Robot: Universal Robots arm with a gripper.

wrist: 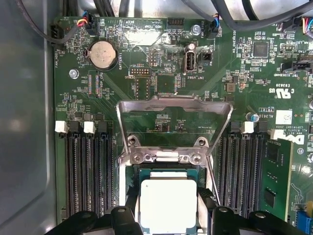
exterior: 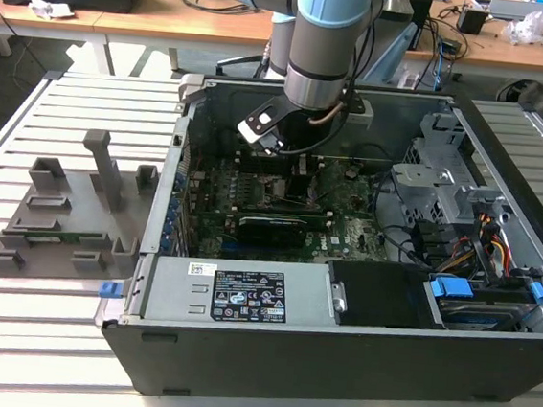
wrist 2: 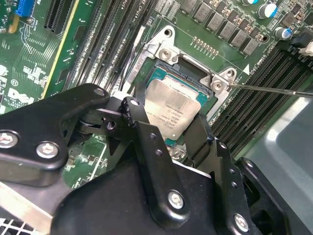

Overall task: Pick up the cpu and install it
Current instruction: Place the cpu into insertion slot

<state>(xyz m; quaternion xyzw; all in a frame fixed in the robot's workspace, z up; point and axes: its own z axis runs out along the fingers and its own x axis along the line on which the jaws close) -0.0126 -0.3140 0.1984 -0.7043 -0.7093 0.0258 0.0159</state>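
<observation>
The cpu, a silvery square with a thin green rim, lies flat in the open socket on the green motherboard. In both wrist views my gripper straddles it, black fingers pressed against two opposite edges of the cpu. The socket's metal load plate stands raised behind the chip. In the exterior view the arm reaches down into the open computer case, with the gripper low over the board.
Rows of black memory slots flank the socket on both sides. A thin metal lever sticks out beside the socket. A grey fixture tray sits on the exterior view's left, and cables and drive bays fill the case's right.
</observation>
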